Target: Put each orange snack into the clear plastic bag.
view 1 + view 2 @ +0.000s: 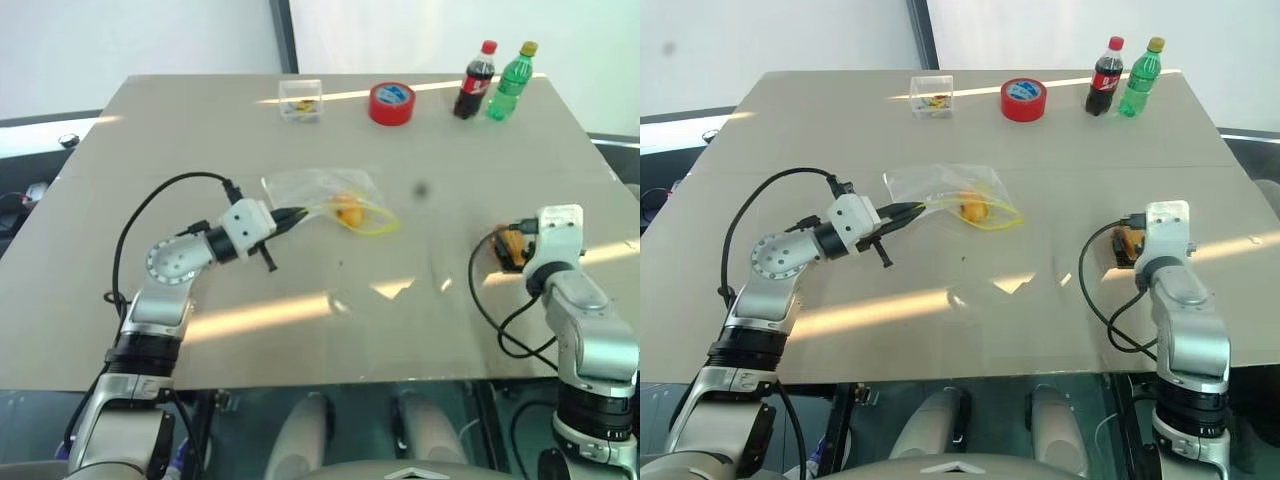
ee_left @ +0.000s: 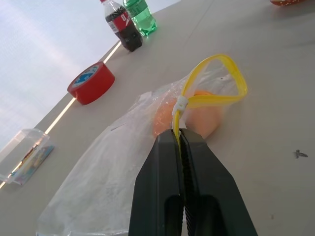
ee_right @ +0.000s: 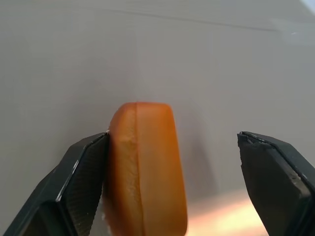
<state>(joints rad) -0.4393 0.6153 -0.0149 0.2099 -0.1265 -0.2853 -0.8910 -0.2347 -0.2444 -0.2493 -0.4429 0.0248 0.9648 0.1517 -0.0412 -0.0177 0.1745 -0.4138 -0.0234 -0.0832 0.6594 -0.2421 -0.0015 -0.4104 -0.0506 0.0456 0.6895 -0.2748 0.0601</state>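
The clear plastic bag point(image 1: 318, 190) lies flat at mid-table, its yellow seal strip point(image 2: 216, 81) standing up in a loop. My left gripper point(image 2: 178, 135) is shut on that strip at the bag's mouth. An orange rounded piece point(image 2: 204, 118) shows through the plastic just behind the strip. At the table's right side an orange snack point(image 3: 145, 167) lies between the fingers of my right gripper point(image 3: 172, 142). That gripper is open, with the snack against one finger point(image 3: 81, 172) and a wide gap to the other. The same snack point(image 1: 510, 246) shows just in front of the right wrist.
Along the far edge of the table point(image 1: 200, 330) stand a small rigid clear box point(image 1: 300, 99), a red tape roll point(image 1: 392, 103), a cola bottle point(image 1: 475, 82) and a green bottle point(image 1: 511, 82). Black cables hang in loops beside both wrists.
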